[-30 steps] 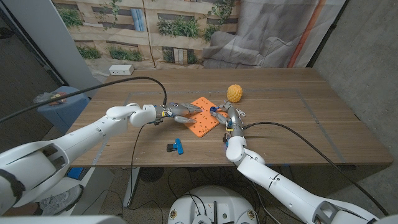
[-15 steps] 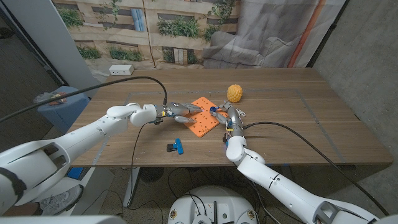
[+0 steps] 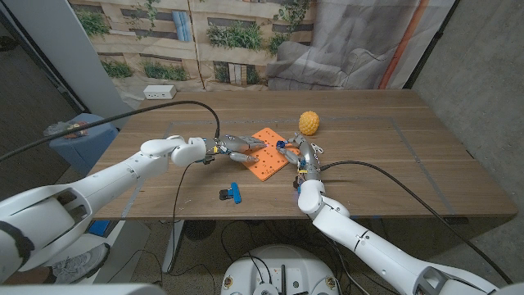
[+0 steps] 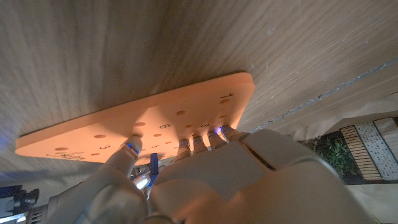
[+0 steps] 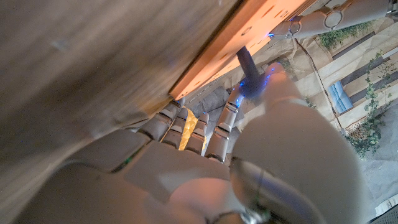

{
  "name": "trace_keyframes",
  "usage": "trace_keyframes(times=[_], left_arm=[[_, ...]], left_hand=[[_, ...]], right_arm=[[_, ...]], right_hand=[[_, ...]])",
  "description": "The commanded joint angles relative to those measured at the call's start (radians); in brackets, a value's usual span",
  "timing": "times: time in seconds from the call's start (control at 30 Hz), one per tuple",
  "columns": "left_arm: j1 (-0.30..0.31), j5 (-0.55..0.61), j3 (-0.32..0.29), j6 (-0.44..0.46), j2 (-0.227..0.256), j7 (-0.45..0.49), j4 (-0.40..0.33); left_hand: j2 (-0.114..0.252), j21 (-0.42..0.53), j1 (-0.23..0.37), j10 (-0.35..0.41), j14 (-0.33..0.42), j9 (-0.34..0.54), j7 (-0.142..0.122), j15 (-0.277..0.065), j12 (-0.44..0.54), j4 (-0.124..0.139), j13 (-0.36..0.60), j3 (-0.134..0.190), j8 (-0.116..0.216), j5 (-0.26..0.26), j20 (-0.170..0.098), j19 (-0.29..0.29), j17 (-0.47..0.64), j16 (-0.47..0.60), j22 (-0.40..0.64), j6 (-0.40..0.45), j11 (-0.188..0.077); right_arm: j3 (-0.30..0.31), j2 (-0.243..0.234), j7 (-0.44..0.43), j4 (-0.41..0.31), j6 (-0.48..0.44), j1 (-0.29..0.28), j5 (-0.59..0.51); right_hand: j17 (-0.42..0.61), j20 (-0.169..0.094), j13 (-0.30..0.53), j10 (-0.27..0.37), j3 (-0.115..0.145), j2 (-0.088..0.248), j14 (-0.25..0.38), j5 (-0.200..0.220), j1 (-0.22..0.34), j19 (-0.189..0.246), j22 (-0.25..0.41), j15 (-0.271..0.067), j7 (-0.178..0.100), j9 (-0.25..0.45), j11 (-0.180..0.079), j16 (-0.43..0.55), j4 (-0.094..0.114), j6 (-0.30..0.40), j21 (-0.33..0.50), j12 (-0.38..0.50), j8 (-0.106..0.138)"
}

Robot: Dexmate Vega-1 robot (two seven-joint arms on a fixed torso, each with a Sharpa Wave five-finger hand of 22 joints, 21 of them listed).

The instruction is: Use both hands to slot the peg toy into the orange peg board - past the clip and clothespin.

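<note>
On the left side of the wooden surface (image 3: 393, 156) we had our left hand (image 3: 234, 148) reaching in to the orange peg board (image 3: 268, 152), its fingertips (image 4: 200, 138) pressed on the board's numbered face near one end and holding nothing; it looked to be steadying the board rather than gripping it. Nearer us, well apart from the board, lay a small blue and black clip (image 3: 232, 193), untouched. Across the board, at its right edge, our right hand (image 3: 301, 157) pinched the dark peg toy (image 5: 247, 63) between thumb and a finger, its other fingers curled just beside the board's rim. The peg's tip stood at or just over the board's edge; whether it had entered a hole we could not tell. Behind the board sat a yellow bumpy ball (image 3: 309, 122), clear of both hands.

We judged the step in hand to be the insertion itself: board braced, peg brought up to it. The next move called for lining the peg upright over a hole and pressing it down while the left hand kept the board from sliding.
</note>
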Motion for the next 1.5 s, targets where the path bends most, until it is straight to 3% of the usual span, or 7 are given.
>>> trace_keyframes(times=[0.03,1.5], left_arm=[[0.013,0.002,-0.003,0.008,0.005,-0.002,-0.015],[0.016,0.0,-0.004,0.01,0.003,-0.003,-0.015]], left_hand=[[0.072,0.008,0.006,0.043,0.021,0.008,-0.003,-0.069,0.007,-0.006,0.006,0.003,0.007,-0.001,-0.138,0.007,0.008,0.007,0.006,0.055,-0.007],[0.074,0.009,0.007,0.043,0.021,0.008,-0.003,-0.069,0.007,-0.013,0.006,0.006,0.007,-0.002,-0.138,0.007,0.009,0.008,0.007,0.055,-0.007]], right_arm=[[-0.001,0.004,0.0,0.008,0.008,0.001,0.002],[0.001,-0.003,0.006,-0.02,-0.007,-0.011,0.007]], right_hand=[[0.001,0.001,0.003,0.002,-0.003,0.056,0.0,0.003,0.044,-0.003,0.002,-0.033,-0.066,0.001,0.004,0.0,0.001,0.076,0.007,0.001,0.006],[0.004,0.002,0.003,0.002,-0.011,0.061,0.001,0.006,0.038,-0.003,0.002,-0.031,-0.066,-0.003,0.005,0.0,0.001,0.078,0.009,0.001,0.005]])
